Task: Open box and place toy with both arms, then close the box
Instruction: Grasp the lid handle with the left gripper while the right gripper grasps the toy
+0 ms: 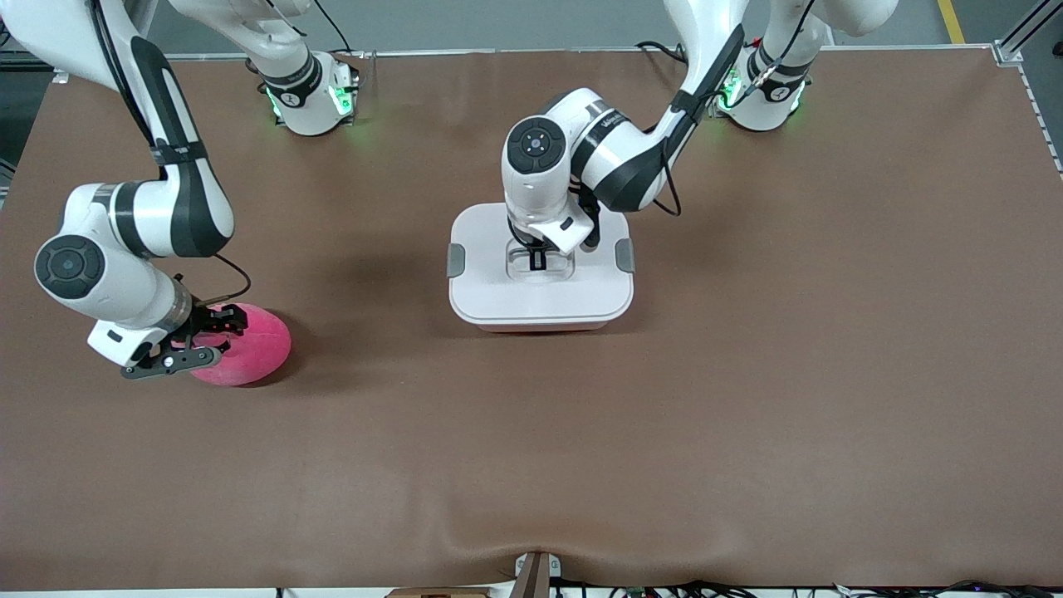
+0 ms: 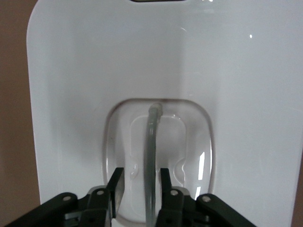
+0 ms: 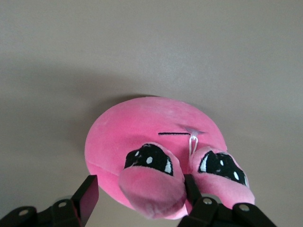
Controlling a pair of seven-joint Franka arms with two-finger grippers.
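Seen best in the left wrist view: left hand open, fingers either side of the translucent handle in the white lid's recess. Only in the right wrist view: right hand open astride one eye stalk of the toy, on the table toward the right arm's end. Box mid-table, lid on, contents hidden

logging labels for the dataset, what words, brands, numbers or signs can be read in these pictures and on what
No text can be read for certain.
Left arm: a small dark mark near the wrist, too blurred to read.
Arm bases: a small dark mark on each black band, too small to read.
Box, its lid and handle: no lettering.
Toy: black eye marks and a stitched line only, no words.
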